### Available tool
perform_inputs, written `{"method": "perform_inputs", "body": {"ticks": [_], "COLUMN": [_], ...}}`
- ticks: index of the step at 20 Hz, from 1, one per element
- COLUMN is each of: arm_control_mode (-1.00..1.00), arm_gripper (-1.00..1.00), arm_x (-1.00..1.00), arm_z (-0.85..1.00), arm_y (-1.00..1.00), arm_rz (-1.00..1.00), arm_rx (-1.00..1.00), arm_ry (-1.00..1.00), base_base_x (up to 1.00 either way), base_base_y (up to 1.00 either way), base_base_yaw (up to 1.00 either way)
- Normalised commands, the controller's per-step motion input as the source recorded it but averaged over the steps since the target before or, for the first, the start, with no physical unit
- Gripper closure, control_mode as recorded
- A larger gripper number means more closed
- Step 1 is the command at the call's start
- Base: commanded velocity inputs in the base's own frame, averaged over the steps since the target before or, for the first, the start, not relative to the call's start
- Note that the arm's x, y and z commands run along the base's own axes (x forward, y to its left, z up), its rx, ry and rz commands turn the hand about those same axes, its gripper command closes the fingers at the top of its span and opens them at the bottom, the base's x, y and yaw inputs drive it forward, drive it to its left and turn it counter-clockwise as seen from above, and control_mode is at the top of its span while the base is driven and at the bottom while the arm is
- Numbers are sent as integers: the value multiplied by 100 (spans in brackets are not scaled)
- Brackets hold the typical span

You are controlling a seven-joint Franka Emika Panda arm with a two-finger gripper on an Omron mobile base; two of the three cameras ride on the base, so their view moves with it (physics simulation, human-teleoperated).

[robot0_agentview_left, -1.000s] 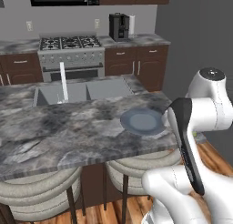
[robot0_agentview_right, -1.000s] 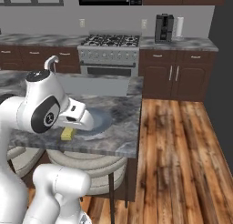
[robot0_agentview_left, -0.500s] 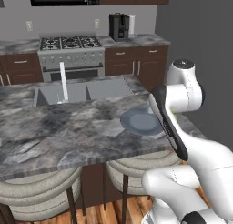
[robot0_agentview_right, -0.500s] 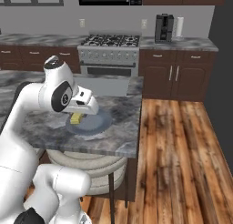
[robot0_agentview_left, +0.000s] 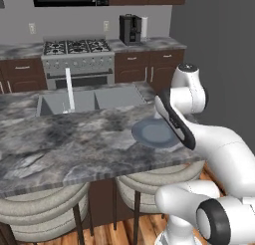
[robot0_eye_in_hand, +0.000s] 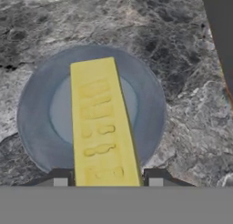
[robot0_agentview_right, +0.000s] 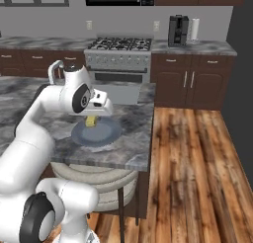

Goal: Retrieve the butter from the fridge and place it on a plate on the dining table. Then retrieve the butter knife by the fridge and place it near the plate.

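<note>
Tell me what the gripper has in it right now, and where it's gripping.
The gripper holds the butter by one end, a finger on each long side, the rest sticking out over the plate.

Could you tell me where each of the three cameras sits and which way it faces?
Left base view: behind the arm's left, looking forward and down over the dining table at the plate; the white arm rises at lower right.
Right base view: behind its right, same table; the arm rises at lower left, gripper above the plate.
Hand view: on the hand, looking down at the butter between the fingertips.
Both base views share plate, sink and stove.
</note>
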Motion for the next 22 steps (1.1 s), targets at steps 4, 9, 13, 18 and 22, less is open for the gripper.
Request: {"method": "perform_inputs", "body": {"ticks": [4, 9, 13, 18, 22], "arm_control_mode": [-100, -100, -100, -100, -100], "arm_gripper": [100, 100, 100, 100, 100], "arm_x": [10, 0, 0, 0, 4], "arm_z": [-24, -38, -36, -28, -27], "arm_y": [2, 0, 1, 11, 3], "arm_rz": [20, 19, 17, 14, 7], "arm_rx": [0, -1, 0, -1, -1], "arm_ry": [0, 0, 0, 0, -1], "base_base_x": [0, 0, 0, 0, 0], "base_base_y": [0, 0, 0, 0, 0], "base_base_yaw": [0, 0, 0, 0, 0]}}
